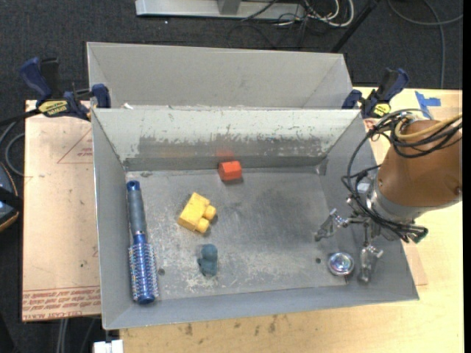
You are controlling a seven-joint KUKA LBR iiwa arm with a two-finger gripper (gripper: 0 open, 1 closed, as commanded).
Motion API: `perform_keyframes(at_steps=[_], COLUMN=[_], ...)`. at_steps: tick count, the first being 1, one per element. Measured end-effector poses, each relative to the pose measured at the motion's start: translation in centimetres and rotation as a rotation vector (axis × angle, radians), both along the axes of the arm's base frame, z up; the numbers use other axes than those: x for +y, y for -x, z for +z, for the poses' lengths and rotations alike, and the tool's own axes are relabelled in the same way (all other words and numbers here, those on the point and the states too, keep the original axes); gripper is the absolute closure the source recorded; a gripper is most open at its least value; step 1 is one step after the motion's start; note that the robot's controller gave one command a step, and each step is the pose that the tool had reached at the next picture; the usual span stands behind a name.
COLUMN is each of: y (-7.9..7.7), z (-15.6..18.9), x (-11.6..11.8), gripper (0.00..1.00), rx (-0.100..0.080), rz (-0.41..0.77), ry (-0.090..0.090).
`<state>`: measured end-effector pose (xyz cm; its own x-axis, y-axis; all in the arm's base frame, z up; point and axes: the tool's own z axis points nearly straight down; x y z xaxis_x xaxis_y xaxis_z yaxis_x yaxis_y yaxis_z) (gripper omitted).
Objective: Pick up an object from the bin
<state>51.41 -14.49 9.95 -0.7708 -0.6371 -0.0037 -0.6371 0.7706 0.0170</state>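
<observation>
My gripper (344, 248) hangs low in the bin's front right corner, open, with one fingertip toward the bin's middle and the other near the right wall. A small shiny silver round thing (340, 264) lies on the floor just in front of the gap between the fingers, close to the right-hand fingertip (366, 266). I see nothing held between the fingers.
A yellow block (196, 213) lies left of centre, with a small blue-grey lump (209, 259) in front of it. An orange-red cube (230, 170) sits by the back wall. A blue hairbrush (140, 245) lies along the left wall.
</observation>
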Motion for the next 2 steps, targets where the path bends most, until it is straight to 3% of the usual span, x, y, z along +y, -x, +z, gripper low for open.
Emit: perform_keyframes(at_steps=[1,2], y=[0.0,1.2], z=[-2.6,-2.5], x=[-0.1,-0.3], gripper=[0.00,0.00], rx=[-0.003,-0.026], rz=[0.208,0.141], ry=[0.001,0.011])
